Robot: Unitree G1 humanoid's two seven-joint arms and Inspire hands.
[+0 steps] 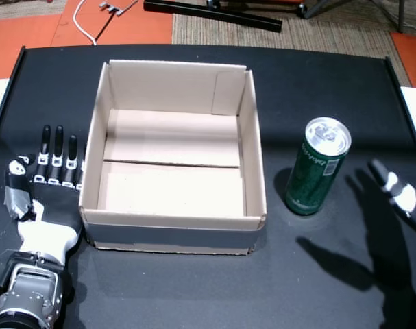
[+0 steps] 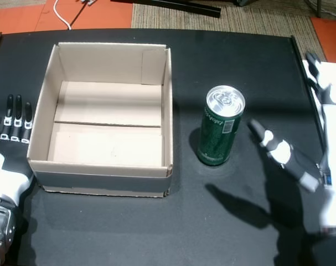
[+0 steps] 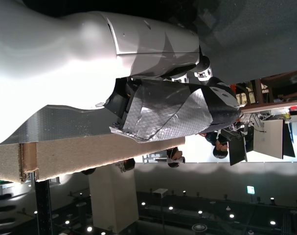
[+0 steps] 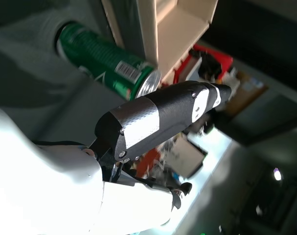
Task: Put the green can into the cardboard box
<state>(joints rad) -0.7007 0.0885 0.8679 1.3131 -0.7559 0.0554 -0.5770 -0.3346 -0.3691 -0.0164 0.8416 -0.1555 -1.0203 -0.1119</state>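
Note:
The green can (image 1: 317, 168) (image 2: 219, 134) stands upright on the black table, right of the open cardboard box (image 1: 173, 232) (image 2: 101, 182) and apart from it. The box is empty. My right hand (image 2: 284, 156) (image 1: 398, 192) hovers right of the can, open, its fingers spread and not touching the can. In the right wrist view its taped thumb (image 4: 158, 117) lies close beside the can (image 4: 109, 63), with the box (image 4: 182, 29) beyond. My left hand (image 1: 46, 188) (image 2: 10, 141) is held open just above the table against the box's left side. Its taped thumb (image 3: 172, 110) fills the left wrist view.
The black table (image 1: 194, 295) has raised edges at the left and right. Beyond its far edge are orange floor (image 1: 29, 34), a woven mat (image 1: 317, 34), a black bar (image 1: 214, 15) and a white cable (image 1: 84, 27).

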